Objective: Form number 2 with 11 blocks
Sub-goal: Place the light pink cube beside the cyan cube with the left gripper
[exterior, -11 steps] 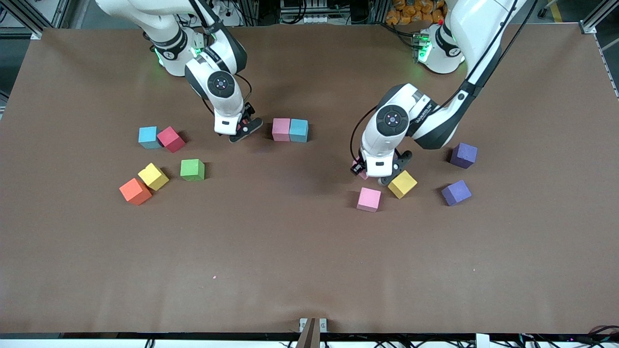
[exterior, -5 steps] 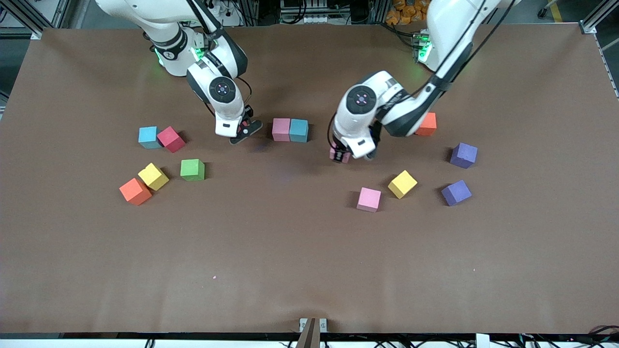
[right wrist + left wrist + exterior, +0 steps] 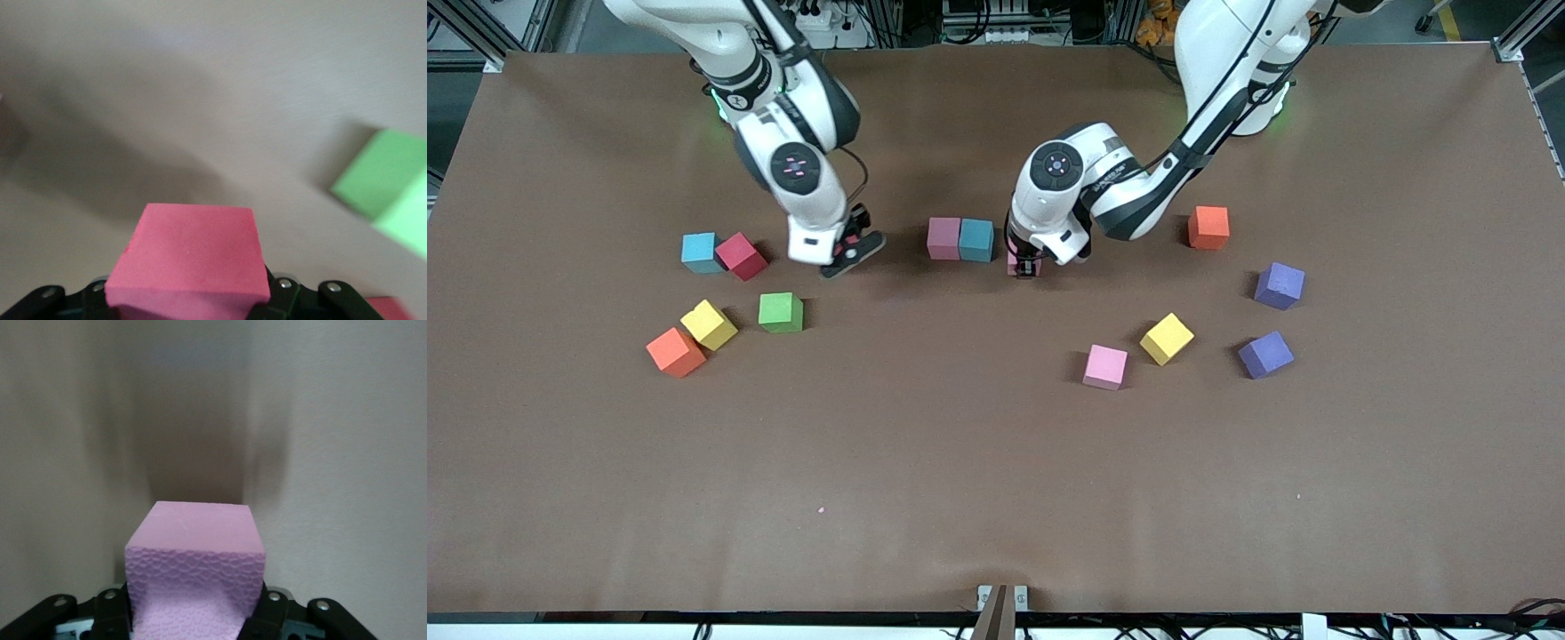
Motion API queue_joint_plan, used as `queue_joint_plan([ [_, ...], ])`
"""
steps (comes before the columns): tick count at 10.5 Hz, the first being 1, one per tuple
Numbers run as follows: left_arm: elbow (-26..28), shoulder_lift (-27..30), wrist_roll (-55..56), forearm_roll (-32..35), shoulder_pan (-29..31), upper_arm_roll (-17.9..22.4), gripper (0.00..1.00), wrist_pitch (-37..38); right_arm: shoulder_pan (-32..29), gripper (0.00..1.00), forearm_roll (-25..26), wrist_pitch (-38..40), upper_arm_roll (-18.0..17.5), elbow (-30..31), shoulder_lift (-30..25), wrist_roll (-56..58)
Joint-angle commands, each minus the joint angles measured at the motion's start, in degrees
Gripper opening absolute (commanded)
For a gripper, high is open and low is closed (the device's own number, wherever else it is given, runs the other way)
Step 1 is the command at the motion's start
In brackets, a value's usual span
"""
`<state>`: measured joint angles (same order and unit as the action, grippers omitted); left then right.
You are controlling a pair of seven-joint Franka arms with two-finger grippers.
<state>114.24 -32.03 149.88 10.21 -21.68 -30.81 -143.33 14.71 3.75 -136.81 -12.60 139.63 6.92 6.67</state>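
Our left gripper (image 3: 1028, 266), jaws clamped on a pink block (image 3: 193, 577), hangs just beside the light blue block (image 3: 976, 239) of the 2-block row; our right gripper (image 3: 847, 252) grips a crimson block (image 3: 183, 257) over bare counter (image 3: 960, 444).

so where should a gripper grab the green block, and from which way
Come straight down from above onto the green block and pinch two opposite side faces. It sits flat, roughly square to the table edges, apart from the yellow block beside it, so there should be room for fingers on every side.
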Motion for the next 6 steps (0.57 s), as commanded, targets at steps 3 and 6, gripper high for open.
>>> queue_joint_plan([
  [3, 0.28, -1.1, 17.26, 14.88, -5.04, 0.92, 0.29, -0.63, -3.54, 0.31, 0.55, 1.02, -0.49, -4.45, -0.07, 5.19],
  [6, 0.19, -2.24, 16.85, 19.41, -4.16, 0.92, 0.29, -0.63, -4.51, 0.31, 0.55, 1.11, -0.67, -9.1, 3.09, 5.99],
])
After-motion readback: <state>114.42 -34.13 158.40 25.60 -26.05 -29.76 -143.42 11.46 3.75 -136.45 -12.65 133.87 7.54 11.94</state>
